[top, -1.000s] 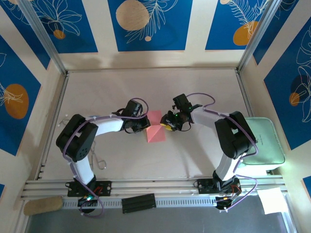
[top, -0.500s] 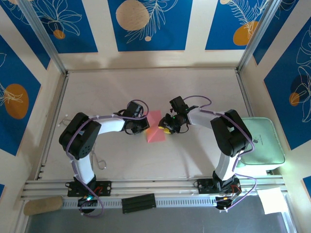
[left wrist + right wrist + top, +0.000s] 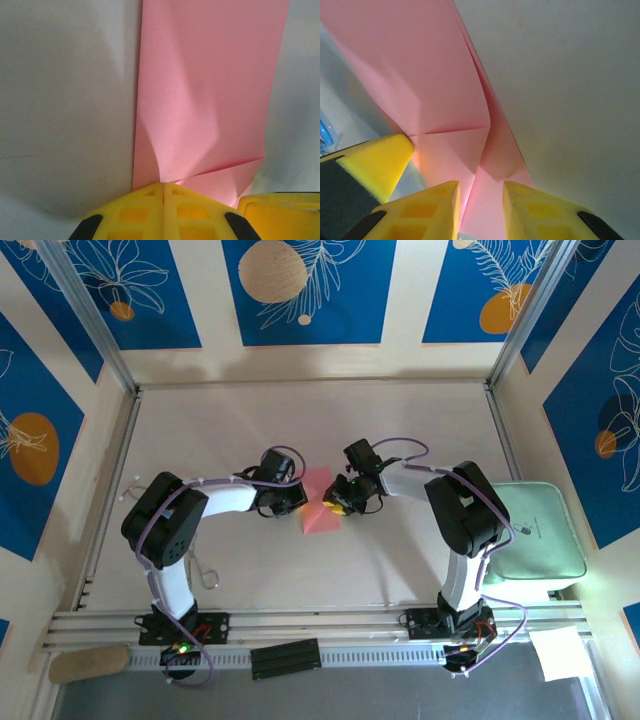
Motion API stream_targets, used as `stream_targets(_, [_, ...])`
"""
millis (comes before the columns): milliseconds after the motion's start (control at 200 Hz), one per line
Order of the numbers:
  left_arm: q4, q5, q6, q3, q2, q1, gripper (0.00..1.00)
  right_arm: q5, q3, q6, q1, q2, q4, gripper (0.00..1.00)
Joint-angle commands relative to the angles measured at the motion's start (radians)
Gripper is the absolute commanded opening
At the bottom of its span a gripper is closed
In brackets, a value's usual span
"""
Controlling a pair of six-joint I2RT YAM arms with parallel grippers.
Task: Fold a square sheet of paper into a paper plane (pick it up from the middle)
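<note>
The square sheet of paper [image 3: 321, 508], pink and partly folded with diagonal creases, lies at the middle of the table. My left gripper [image 3: 297, 502] is at its left edge. In the left wrist view its yellow fingertips [image 3: 163, 186] are shut on the paper [image 3: 210, 85], which puckers up from the pinch. My right gripper [image 3: 336, 504] is at the paper's right edge. In the right wrist view it [image 3: 480, 202] stands open, its fingers [image 3: 425, 210] straddling a raised fold of the paper [image 3: 420, 75] without pressing it. The left gripper's finger [image 3: 377, 162] shows close beside it.
A pale green bin [image 3: 541, 532] lies off the table's right edge, by the right arm's elbow. A white sheet [image 3: 560, 652], a black block [image 3: 285, 658] and a tan object [image 3: 85, 664] lie on the near rail [image 3: 330, 625]. Walls enclose the table.
The right gripper has slid left onto the paper's right edge and its jaws have narrowed a little. The left gripper stays shut at the paper's left edge.
</note>
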Motion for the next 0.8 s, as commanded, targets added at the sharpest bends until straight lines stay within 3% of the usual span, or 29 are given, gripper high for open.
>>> stream_targets(0, [-0.043, -0.033, -0.013, -0.032, 0.02, -0.004, 0.02, -0.023, 0.025, 0.01, 0.011, 0.019, -0.006, 0.29])
stream_targets(530, [-0.043, -0.036, -0.018, -0.038, 0.02, -0.004, 0.02, -0.012, -0.001, 0.003, 0.017, -0.008, 0.043, 0.24])
stream_targets(795, [-0.045, -0.035, -0.018, -0.036, 0.017, -0.004, 0.02, -0.065, 0.015, 0.006, 0.018, 0.033, 0.068, 0.25])
